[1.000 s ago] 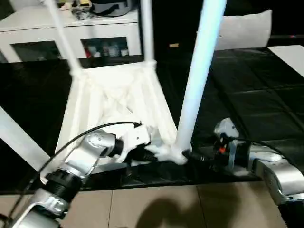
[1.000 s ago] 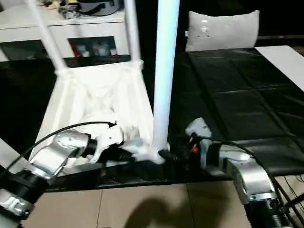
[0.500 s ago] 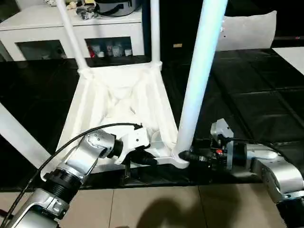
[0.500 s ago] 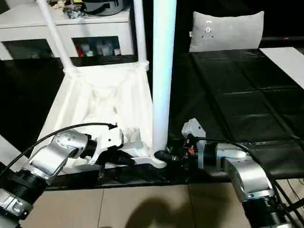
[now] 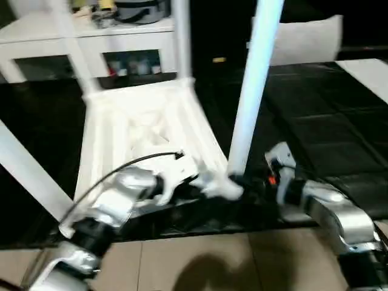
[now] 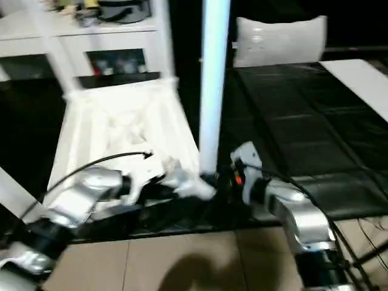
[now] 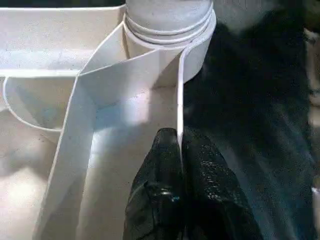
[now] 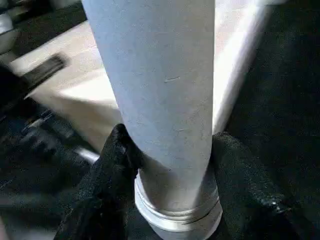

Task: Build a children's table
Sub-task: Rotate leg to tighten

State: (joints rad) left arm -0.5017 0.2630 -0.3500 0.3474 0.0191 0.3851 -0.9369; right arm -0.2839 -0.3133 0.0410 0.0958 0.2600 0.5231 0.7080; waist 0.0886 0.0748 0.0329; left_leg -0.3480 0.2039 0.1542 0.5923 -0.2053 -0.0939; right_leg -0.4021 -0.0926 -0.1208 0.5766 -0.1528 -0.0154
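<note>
With the left claw (image 7: pixel 179 150) pinched shut on the children's table (image 5: pixel 139 130) rim and the right claw (image 8: pixel 170 150) clamped around the leg (image 8: pixel 160 90) base between its fingers, a crooked twist could have cross-threaded the socket.

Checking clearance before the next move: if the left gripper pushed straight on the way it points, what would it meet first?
Probably the threaded base of the leg in its corner socket: the left gripper, pinching the tabletop's thin rim wall, points along it.

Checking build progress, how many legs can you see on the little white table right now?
4. Two stand at the far corners, one near right with the right hand around its base, and one near left slanting out of frame. None look hidden.
</note>
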